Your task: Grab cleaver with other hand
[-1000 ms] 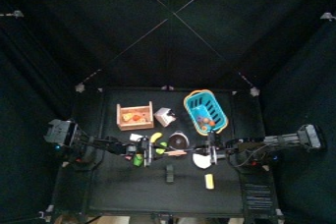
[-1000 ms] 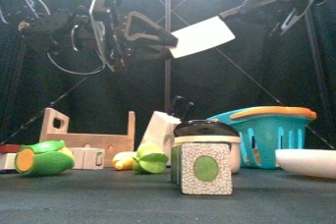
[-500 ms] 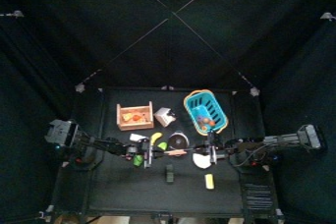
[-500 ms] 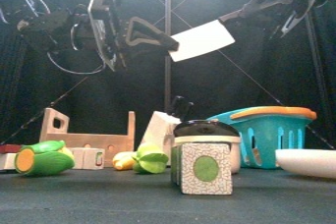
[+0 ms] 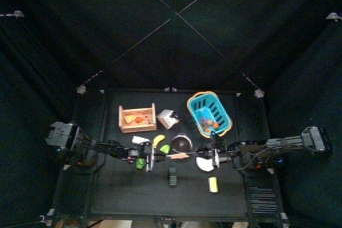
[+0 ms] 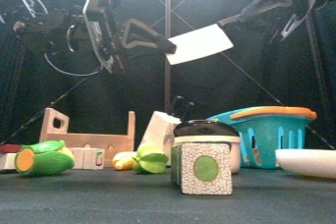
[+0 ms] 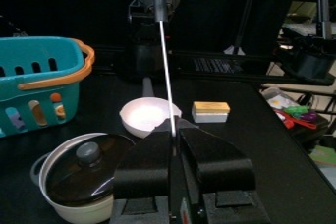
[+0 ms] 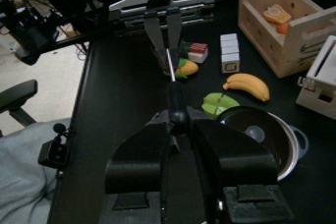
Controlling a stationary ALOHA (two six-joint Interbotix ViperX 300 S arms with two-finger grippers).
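Two grippers meet mid-air over the table. The cleaver point(image 6: 199, 44) hangs high between them, long axis near level, flat pale rectangular blade toward the left arm and tipped slightly down. Left gripper point(image 6: 160, 41) pinches its pale blade; right gripper point(image 6: 237, 18) jaws are around the dark handle. Teal slatted plastic basket point(image 6: 262, 135), orange handle, contents unclear; wooden crate point(image 8: 300, 12) holds an orange piece.

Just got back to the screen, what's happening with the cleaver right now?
It's a mid-air handover above the table. The left hand is shut on the cleaver, which hangs in front of the pot. The right hand sits at the cleaver's other end; whether it grips or has let go, I can't tell.
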